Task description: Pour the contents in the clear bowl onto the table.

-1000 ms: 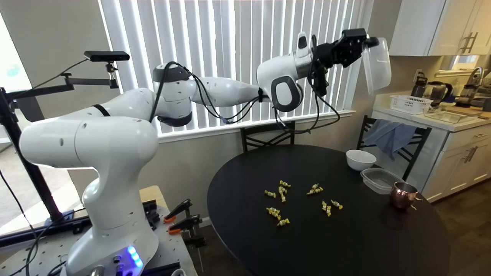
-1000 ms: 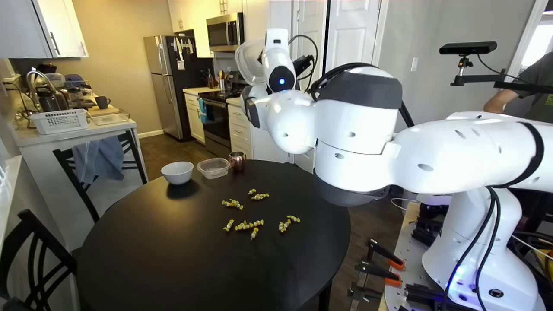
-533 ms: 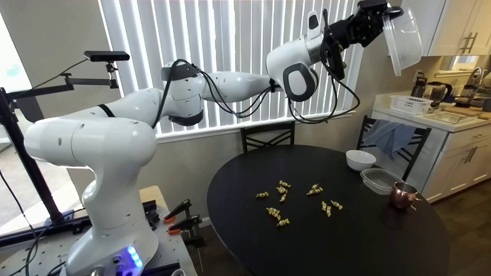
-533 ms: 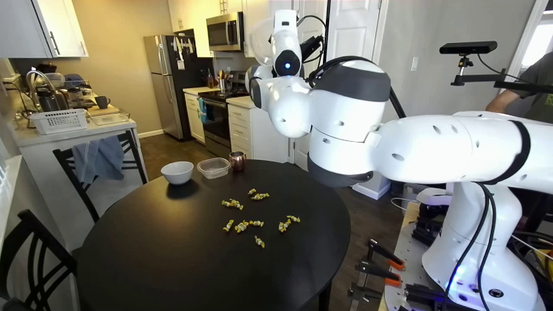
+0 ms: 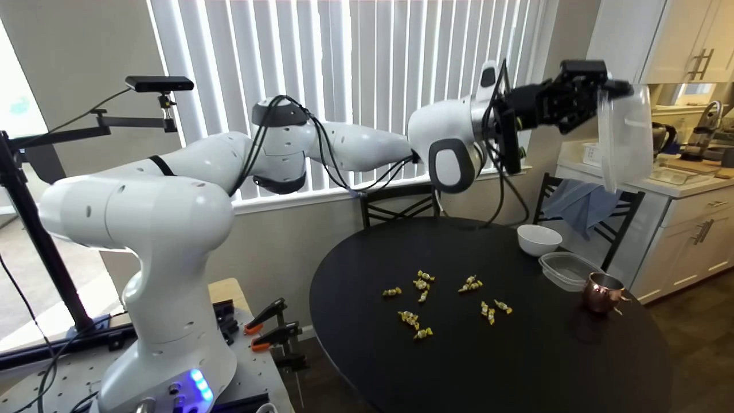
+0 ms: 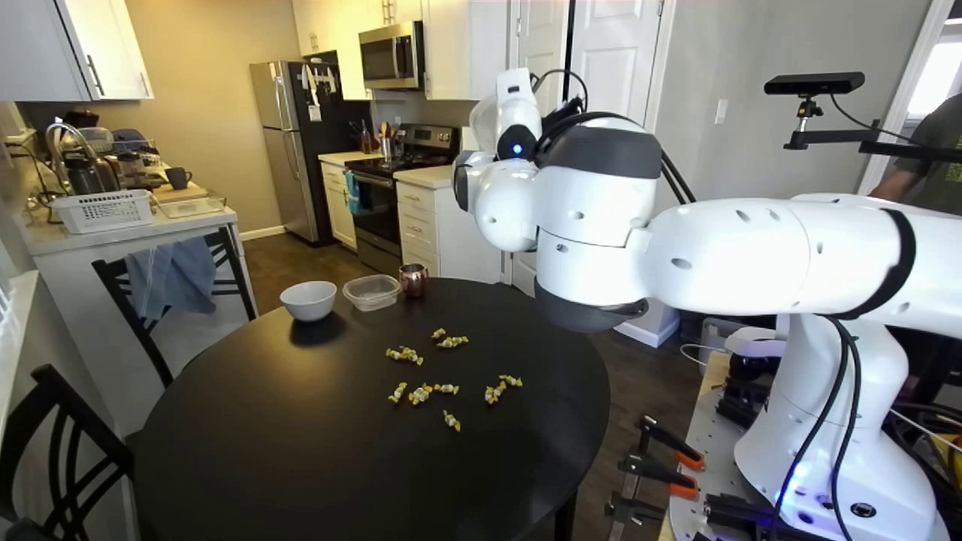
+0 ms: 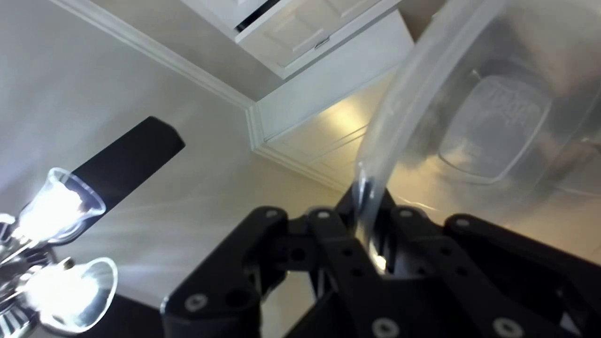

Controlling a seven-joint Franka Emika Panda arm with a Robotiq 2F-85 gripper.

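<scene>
The gripper [image 7: 366, 203] is clamping the rim of the clear plastic bowl [image 5: 628, 136], which is swinging lower and farther out, tipped sideways. On the round black table [image 5: 527, 367], the wrapped candies [image 5: 421, 284] are no longer shifting while the bowl is moving, so pouring is probably finished.

In an exterior view we face the vertical blinds [image 5: 367, 69], the robot's base [image 5: 169, 350] near at frame left; in an exterior view we face the kitchen range [image 6: 379, 207], the Franka arm [image 6: 721, 255] close at frame right. Both exterior views slant down and share the round black table [image 5: 533, 367]. In the wrist view we peer upward along the gripper [image 7: 368, 202] to the ceiling [image 7: 206, 155], the clear bowl [image 7: 422, 94] close by.
</scene>
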